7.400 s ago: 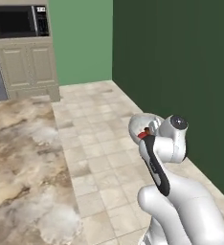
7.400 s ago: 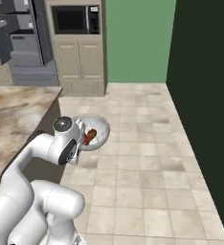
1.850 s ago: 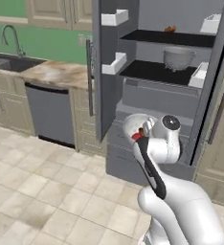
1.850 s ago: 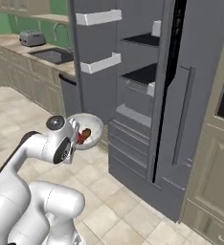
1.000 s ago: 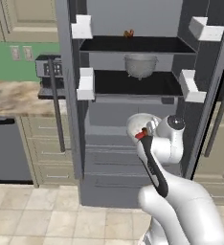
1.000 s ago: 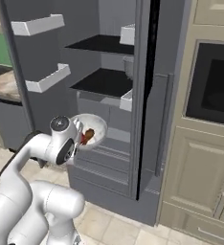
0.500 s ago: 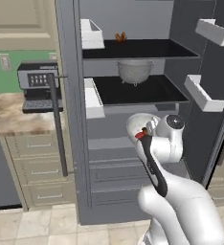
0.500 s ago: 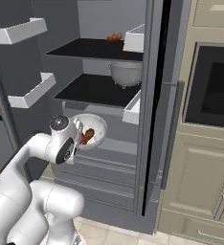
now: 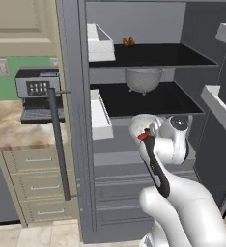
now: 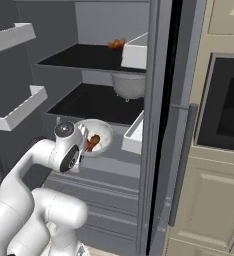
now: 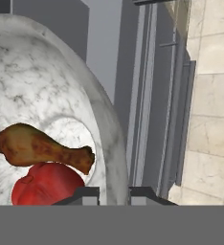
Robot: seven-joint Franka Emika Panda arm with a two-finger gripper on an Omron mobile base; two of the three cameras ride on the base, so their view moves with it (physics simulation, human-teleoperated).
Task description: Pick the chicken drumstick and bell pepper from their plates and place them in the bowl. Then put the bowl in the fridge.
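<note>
The jaws are clamped on the rim of the bowl (image 11: pixel 51 95), which the arm holds up in front of the open fridge (image 9: pixel 148 62), level with its lower dark shelf (image 10: pixel 96 102); the chicken drumstick (image 11: pixel 42 148) lies in the bowl beside the bell pepper (image 11: pixel 47 184). Inside the fridge a steel colander (image 9: pixel 144 78) stands at the back of that lower shelf, a small orange item (image 9: pixel 128 41) sits on the shelf above, and white door bins (image 9: pixel 99 43) line both doors. To the left a marbled surface (image 9: pixel 13 125) over cream drawers carries a grey appliance (image 9: pixel 36 91) against a green wall, a black oven (image 10: pixel 226 102) is set into cream cabinets on the right, and the floor (image 11: pixel 209 110) is pale tile.
</note>
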